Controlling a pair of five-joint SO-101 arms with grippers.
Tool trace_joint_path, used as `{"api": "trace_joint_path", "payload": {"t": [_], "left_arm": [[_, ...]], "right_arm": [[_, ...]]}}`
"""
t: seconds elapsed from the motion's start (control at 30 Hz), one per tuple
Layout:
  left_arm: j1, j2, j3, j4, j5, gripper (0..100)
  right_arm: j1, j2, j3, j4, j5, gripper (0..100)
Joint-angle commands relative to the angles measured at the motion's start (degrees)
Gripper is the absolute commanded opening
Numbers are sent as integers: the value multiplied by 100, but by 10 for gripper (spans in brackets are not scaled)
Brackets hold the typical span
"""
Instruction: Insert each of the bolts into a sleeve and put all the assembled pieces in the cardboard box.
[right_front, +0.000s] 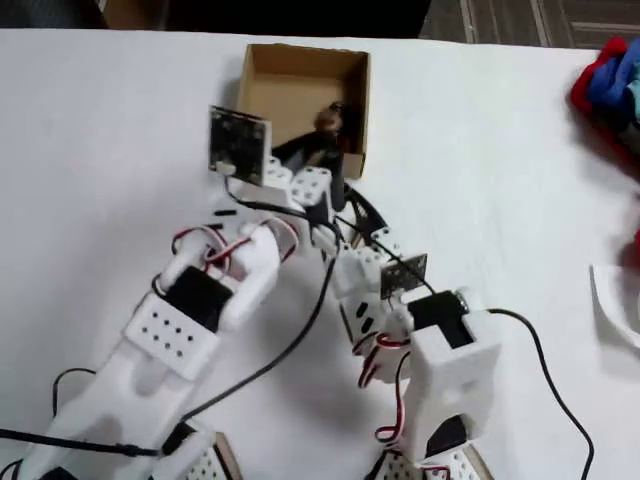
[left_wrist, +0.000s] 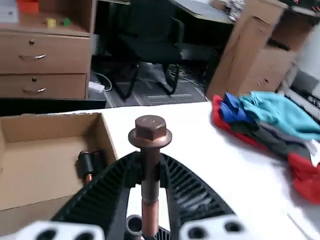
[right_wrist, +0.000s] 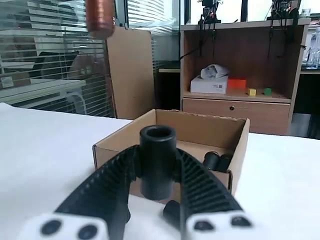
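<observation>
Item: copper hex-head bolt (left_wrist: 150, 135), upright, clamped in left pincer (left_wrist: 149, 172), just outside brown cardboard box (right_wrist: 115, 142) | Item: black cylindrical sleeve (right_wrist: 157, 142), bore up, gripped by right pincer (right_wrist: 157, 172), beside same box | In box: dark assembled pieces (right_wrist: 217, 160) | Step: insertion, bolt judged not yet seated | Next: centre shank over bore, lower straight

There is one bolt (left_wrist: 150, 135), held upright in the left gripper (left_wrist: 150, 160), and more than one sleeve (right_wrist: 157, 167), one held in the right gripper (right_wrist: 157, 152). One cardboard box (right_wrist: 107, 152) stands just beyond both grippers. Inside it I count two dark pieces (right_wrist: 212, 160); if more lie there, I cannot tell. One heap of cloths (left_wrist: 270, 120) lies farther off from the left gripper.
</observation>
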Motion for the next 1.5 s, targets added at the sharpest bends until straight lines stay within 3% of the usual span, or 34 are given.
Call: {"api": "trace_joint_path", "payload": {"t": [0.0, 0.43, 0.7, 0.93, 1.47], "left_arm": [[105, 9, 31, -229, -185, 26], [70, 44, 760, -1169, -193, 26], [62, 1090, 462, -1820, -193, 26], [53, 1688, -110, -1820, -193, 26], [26, 1732, -479, -1811, -202, 26]], "right_arm": [[-48, -31, -149, -171, 53, 22], [-75, -31, -149, -171, 53, 22], [-75, -31, -149, -180, 53, 22], [-57, -31, -149, -180, 53, 22], [-66, -31, -149, -180, 53, 22]]}}
